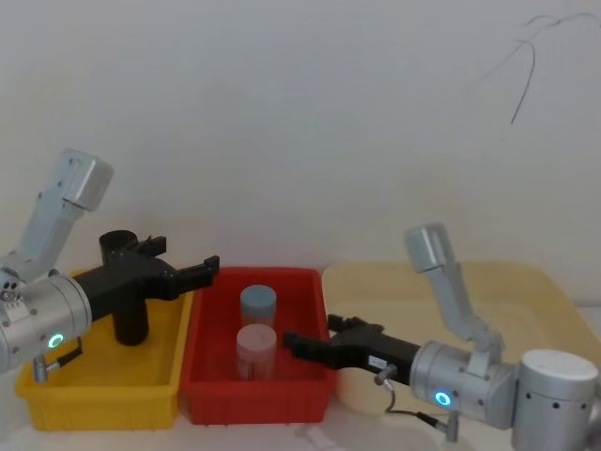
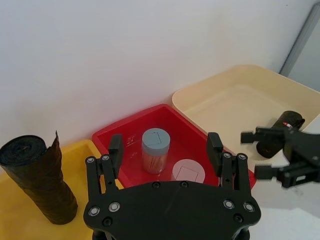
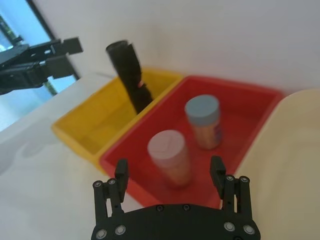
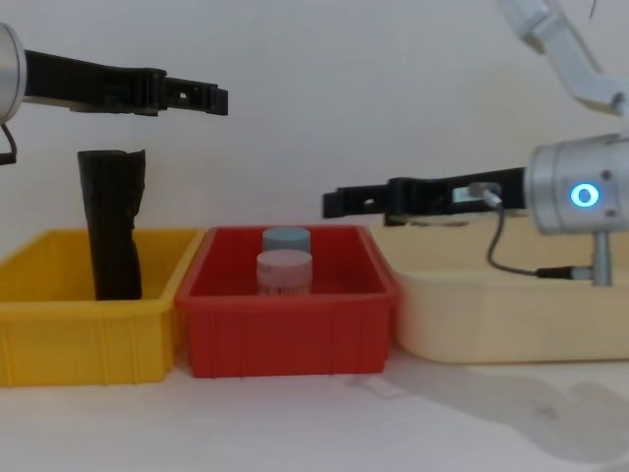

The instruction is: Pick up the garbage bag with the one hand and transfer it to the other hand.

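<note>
The garbage bag stands upright in the yellow bin, towards its back, and its crinkled black top rises well above the bin's rim, with a loose flap of film poking up on one side. Nothing grips it. The left gripper, on the arm with the green ring, reaches out level above the bag. In the chest view a clear gap shows between its underside and the top of the roll, and its tips lie past the bag, over the place where the yellow bin meets the red bin. The left wrist view shows its fingers spread wide with nothing between them. The right gripper, on the arm with the blue ring and a thin grey cable, points towards the robot's left from over the cream tray. Its tips hang near the right-hand wall of the red bin, lower than the left gripper and well apart from the bag. Its fingers are likewise parted and hold nothing. Two jars stand upright in the red bin, close together: a blue-lidded jar farther back and a pink-lidded jar nearer the robot. The three containers sit side by side in a row before a plain pale wall, yellow on the left, red in the middle, and the cream tray on the right
</note>
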